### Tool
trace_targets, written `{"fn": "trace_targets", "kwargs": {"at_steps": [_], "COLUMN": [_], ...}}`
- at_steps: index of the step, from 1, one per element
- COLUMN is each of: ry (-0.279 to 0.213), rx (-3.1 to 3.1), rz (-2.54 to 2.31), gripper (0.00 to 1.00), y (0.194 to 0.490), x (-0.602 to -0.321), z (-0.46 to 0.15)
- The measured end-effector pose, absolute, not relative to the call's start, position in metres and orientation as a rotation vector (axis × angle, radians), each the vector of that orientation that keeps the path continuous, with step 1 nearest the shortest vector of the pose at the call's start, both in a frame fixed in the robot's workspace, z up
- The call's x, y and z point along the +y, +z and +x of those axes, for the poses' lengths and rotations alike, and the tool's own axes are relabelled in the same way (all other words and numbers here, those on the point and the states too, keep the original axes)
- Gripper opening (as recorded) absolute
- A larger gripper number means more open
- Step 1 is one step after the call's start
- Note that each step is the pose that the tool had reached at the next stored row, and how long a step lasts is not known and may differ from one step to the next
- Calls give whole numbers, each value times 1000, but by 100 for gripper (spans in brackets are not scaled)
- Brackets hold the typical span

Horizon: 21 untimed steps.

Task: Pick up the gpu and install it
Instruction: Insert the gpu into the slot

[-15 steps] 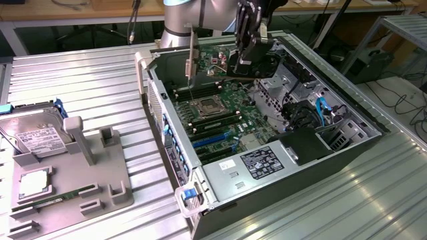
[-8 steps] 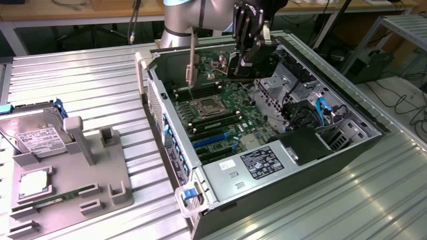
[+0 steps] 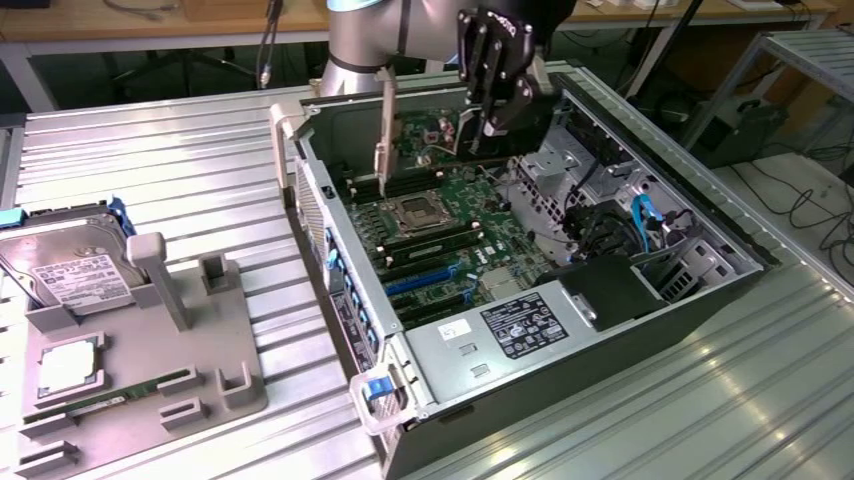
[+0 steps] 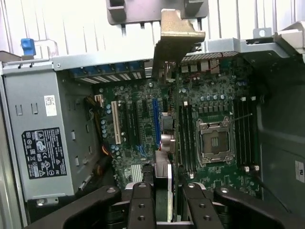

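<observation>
Above the open computer case [image 3: 587, 300], the gripper [image 3: 491, 95] hangs with its fingers clamped on the gpu [image 3: 386, 135], which it carries edge-on over the motherboard [image 3: 447, 235]. From the exterior view the card reads as a thin upright strip, its tan bracket hanging at about 8 o'clock from the gripper, over the board near the empty CPU socket [image 3: 416, 212]. From the wrist view the gpu [image 4: 174, 86] runs away from the fingers [image 4: 141, 202] as a narrow edge ending in its metal bracket [image 4: 178, 33], and it lies between the blue expansion slot [image 4: 155, 121] and the memory slots beside the CPU socket [image 4: 215, 140].

Judging by this, the card is lifted but not yet seated; it looks to be off to the side of the slots rather than over one. To do the step well, the card's lower edge should run parallel to the chosen slot and directly above it, with the bracket lined up to the rear openings of the case, before any downward push. A tilted card could catch on the memory slots or the socket frame.

At 9 o'clock from the case on the exterior view, a grey parts holder [image 3: 147, 350] carries a hard drive [image 3: 67, 270] and a memory stick [image 3: 120, 393].
</observation>
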<state>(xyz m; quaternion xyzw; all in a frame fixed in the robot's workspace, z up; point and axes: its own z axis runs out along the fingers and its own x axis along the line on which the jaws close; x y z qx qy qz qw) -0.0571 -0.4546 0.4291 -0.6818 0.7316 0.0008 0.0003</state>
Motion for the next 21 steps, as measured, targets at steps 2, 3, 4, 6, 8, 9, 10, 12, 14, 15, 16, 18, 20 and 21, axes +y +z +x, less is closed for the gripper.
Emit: {"fn": "trace_targets", "kwargs": {"at_steps": [2, 3, 4, 6, 8, 9, 10, 12, 14, 15, 16, 18, 20, 21], "ry": [3, 3, 2, -3, -3, -3, -3, -3, -3, -3, -3, -3, -3, -3], "rx": [2273, 2261, 2252, 2242, 2238, 2238, 2238, 2237, 2237, 2237, 2237, 2237, 2237, 2237], "rz": [-2168, -2180, -2190, -2204, -2208, -2208, -2208, -2209, -2210, -2210, -2210, -2210, -2210, -2210], "gripper": [27, 27, 27, 27, 27, 27, 27, 27, 27, 27, 27, 27, 27, 27], "y": [428, 427, 427, 426, 424, 423, 422, 420, 419, 418, 417, 416, 415, 414], "x": [-454, -454, -453, -451, -450, -450, -449, -449, -449, -449, -449, -449, -449, -449], "z": [-57, -57, -57, -57, -57, -57, -57, -57, -57, -57, -57, -57, -57, -57]}}
